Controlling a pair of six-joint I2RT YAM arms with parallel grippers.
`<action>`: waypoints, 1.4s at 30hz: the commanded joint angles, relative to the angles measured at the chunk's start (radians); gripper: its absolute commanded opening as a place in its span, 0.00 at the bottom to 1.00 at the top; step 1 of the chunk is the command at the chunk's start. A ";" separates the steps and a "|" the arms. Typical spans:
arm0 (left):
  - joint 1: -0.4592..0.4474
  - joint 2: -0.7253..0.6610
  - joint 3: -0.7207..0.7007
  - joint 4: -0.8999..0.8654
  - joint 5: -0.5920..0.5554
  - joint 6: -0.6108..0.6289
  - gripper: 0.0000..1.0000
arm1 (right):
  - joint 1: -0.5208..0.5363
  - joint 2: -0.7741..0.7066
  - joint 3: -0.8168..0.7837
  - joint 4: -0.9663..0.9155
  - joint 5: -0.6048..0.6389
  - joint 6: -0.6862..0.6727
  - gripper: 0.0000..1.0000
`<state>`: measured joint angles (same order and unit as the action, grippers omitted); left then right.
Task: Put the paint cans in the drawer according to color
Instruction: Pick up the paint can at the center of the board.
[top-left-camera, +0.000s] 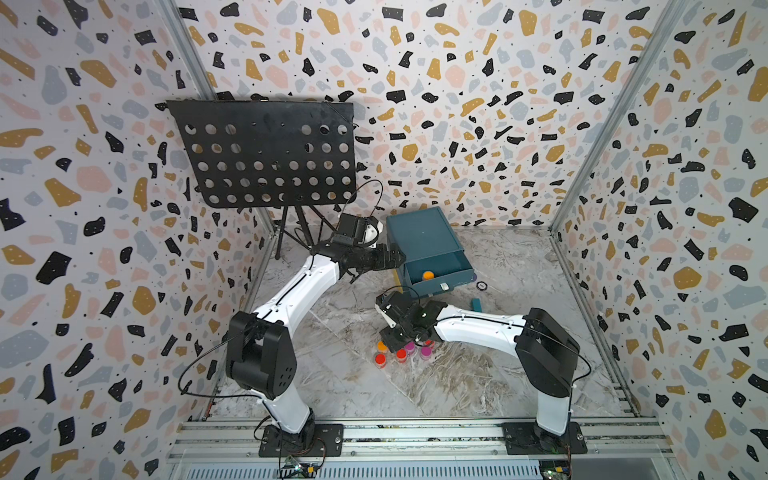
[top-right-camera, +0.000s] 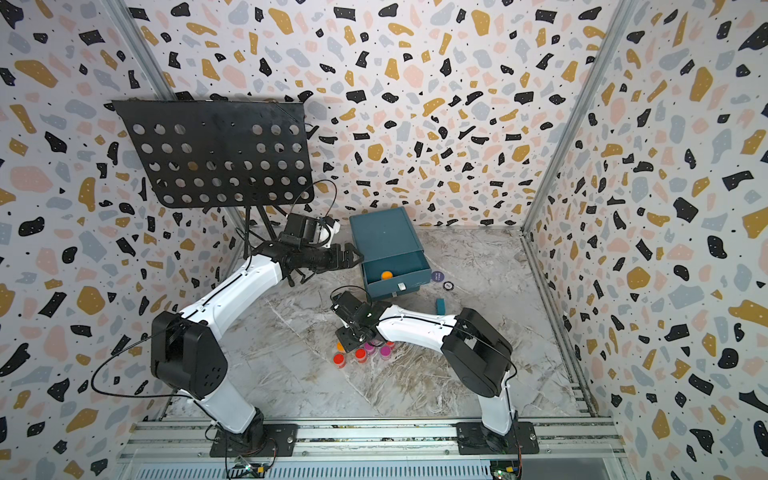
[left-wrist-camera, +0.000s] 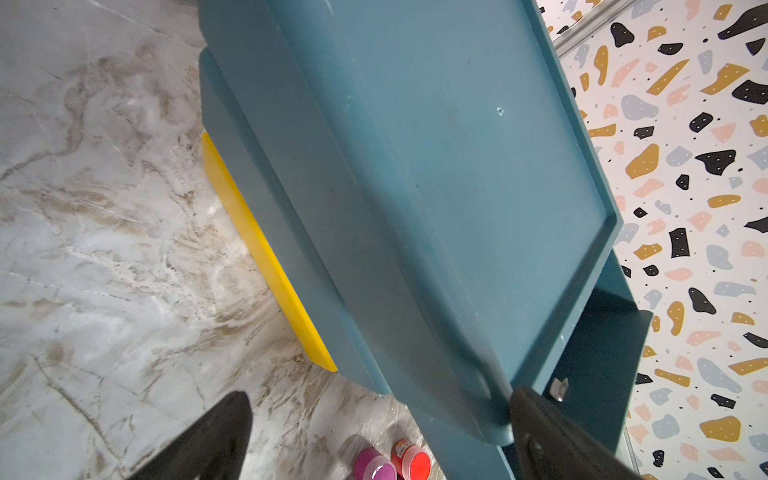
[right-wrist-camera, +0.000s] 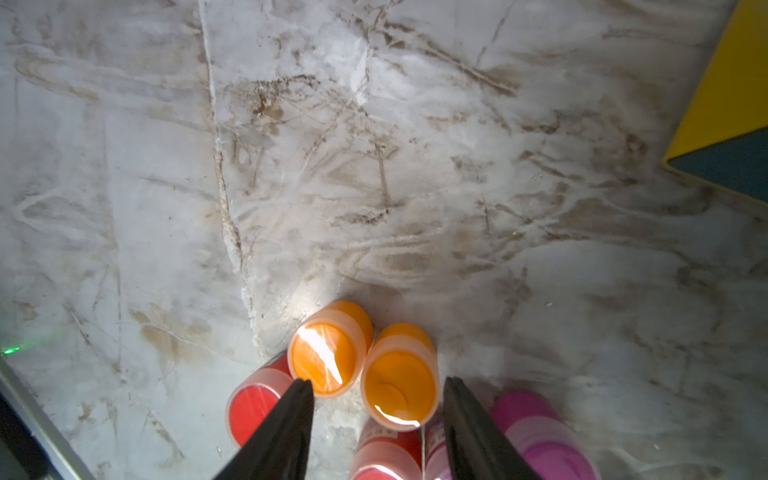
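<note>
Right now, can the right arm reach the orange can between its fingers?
Likely yes. The right hand is open, with that orange can in the gap between its fingers and nothing covering it. A second orange can and a red can crowd one finger, so they may get nudged.

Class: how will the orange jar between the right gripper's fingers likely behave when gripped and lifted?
The orange jar looks smooth and glossy, so it may slip in the right gripper. Its plastic wall seems rigid, so it probably won't squash. Round and crowded by the other jars, a nudged one could tip and roll.
</note>
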<state>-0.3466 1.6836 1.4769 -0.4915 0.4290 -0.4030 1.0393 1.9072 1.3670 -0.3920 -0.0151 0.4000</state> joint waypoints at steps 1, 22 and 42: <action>0.008 -0.010 -0.017 0.014 0.000 0.018 1.00 | 0.009 0.011 0.048 -0.028 0.017 -0.001 0.55; 0.015 -0.017 -0.015 0.013 0.005 0.014 1.00 | 0.076 0.108 0.121 -0.059 0.020 -0.003 0.55; 0.018 -0.025 -0.017 0.016 0.008 0.012 1.00 | 0.076 0.083 0.121 -0.088 0.107 0.035 0.57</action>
<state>-0.3347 1.6836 1.4727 -0.4919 0.4305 -0.4034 1.1156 2.0056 1.4593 -0.4427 0.0940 0.4221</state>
